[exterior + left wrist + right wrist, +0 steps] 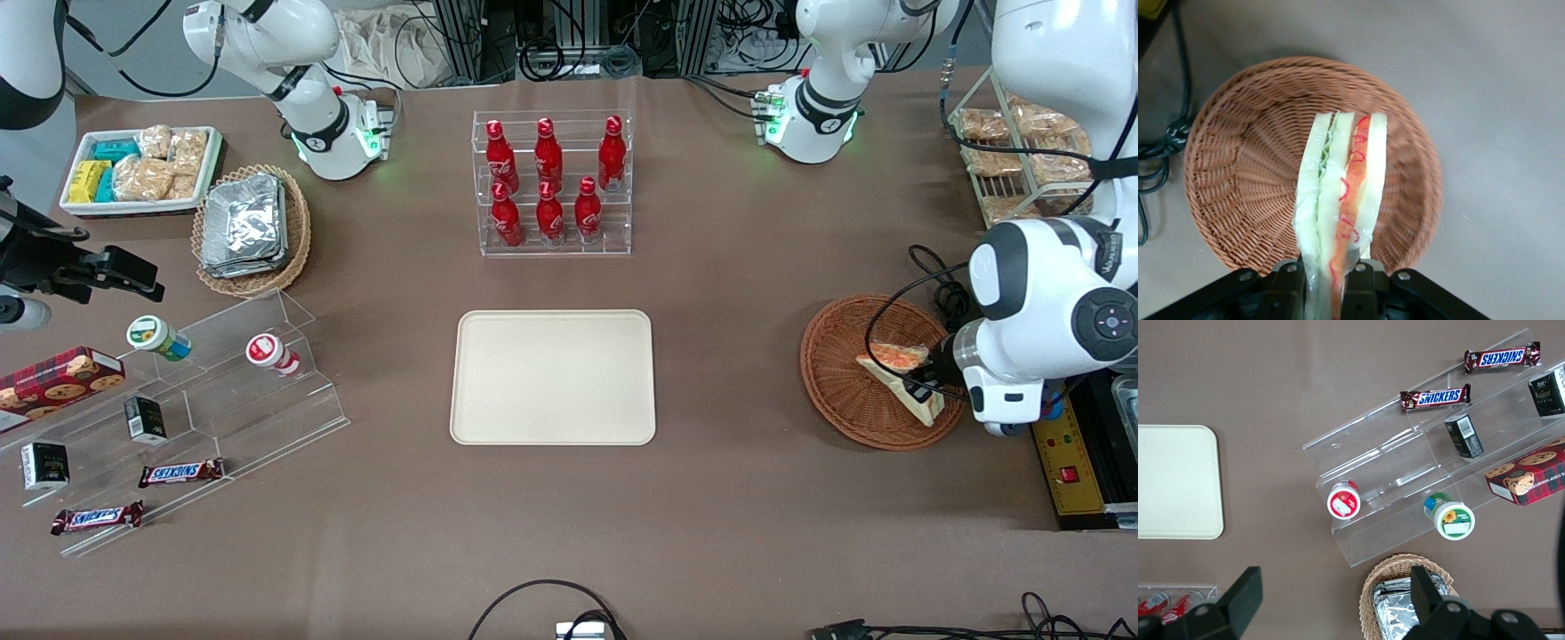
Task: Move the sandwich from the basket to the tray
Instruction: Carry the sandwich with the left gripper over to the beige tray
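White and bulky, my working left arm folds low at the right edge of the front frame, its gripper (925, 384) over the round reddish-brown wicker basket (836, 373). I see the jaws clamped on the triangular white-bread sandwich (1341, 200), still above the basket. At centre frame lies the cream-beige rectangular tray (553, 377).
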